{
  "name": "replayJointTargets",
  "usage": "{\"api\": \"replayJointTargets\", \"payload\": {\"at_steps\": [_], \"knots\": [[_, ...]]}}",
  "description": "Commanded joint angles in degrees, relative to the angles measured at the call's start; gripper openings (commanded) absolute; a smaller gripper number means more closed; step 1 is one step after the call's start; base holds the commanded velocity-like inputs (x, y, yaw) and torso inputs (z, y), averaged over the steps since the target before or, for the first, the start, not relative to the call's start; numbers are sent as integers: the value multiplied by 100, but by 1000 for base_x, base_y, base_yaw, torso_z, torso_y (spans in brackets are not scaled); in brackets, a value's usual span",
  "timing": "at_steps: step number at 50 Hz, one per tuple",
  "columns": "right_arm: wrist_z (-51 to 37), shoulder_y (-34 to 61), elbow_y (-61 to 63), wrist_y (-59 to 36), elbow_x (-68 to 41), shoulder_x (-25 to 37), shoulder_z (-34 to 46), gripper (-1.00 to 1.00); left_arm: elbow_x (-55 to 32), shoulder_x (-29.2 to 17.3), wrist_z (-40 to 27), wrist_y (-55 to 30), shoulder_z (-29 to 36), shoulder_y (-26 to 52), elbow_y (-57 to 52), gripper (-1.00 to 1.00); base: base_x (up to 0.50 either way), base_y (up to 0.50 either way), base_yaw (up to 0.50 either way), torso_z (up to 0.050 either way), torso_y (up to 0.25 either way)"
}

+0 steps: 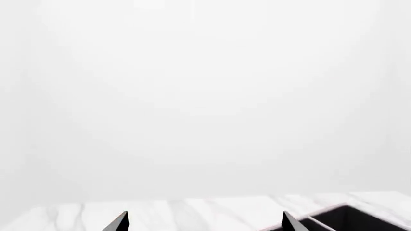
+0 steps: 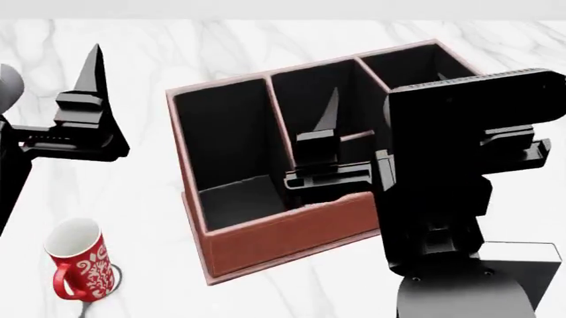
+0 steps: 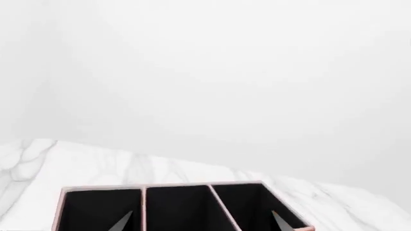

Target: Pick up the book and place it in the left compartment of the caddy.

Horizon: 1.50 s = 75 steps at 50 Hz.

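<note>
1. Head view: the caddy (image 2: 265, 245) sits on a white marble table (image 2: 265, 46), its red-brown front wall facing the robot. The left compartment (image 2: 225, 142) is a long black-lined slot, and it is empty. A red-and-white mug (image 2: 78, 268) stands on the table near the caddy's front left corner. The left gripper (image 2: 89, 106) hangs over bare table left of the caddy. The right gripper (image 2: 323, 142) hangs above the caddy's middle slots, its arm hiding the right side.
2. Left wrist view: two dark fingertips (image 1: 119, 222) stand wide apart with nothing between them; the left claw is open. A caddy corner (image 1: 350, 216) shows beyond.
3. Right wrist view: the right claw's tips (image 3: 122, 222) are spread apart and empty above the caddy's slots (image 3: 173, 207).
</note>
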<state>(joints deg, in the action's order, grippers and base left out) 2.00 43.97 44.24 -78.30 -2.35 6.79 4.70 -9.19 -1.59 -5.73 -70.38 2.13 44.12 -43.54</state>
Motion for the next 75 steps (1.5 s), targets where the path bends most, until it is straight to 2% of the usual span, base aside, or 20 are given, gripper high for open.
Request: {"api": "replayJointTargets", "payload": {"at_steps": [1, 14, 30, 55, 75], "knots": [[23, 593, 445, -1090, -55, 69, 64, 100, -236, -46, -144, -965, -16, 567, -447, 100, 0, 0, 0, 0, 0], [-169, 654, 403, -1155, -516, 105, -51, 100, -415, -94, -251, -992, -49, 594, -451, 100, 0, -347, 0, 0, 0], [-395, 643, 386, -1152, -932, 139, -123, 100, -577, -158, -374, -909, -45, 532, -425, 100, 10, 0, 0, 0, 0], [-1992, 794, 96, -1146, -2812, 490, -351, 100, -807, -229, -534, -919, -72, 590, -425, 100, 491, 0, 0, 0, 1], [-2548, 871, 10, -1085, -3532, 634, -436, 100, -947, -312, -665, -918, -133, 643, -393, 100, 0, 0, 0, 0, 1]]}}
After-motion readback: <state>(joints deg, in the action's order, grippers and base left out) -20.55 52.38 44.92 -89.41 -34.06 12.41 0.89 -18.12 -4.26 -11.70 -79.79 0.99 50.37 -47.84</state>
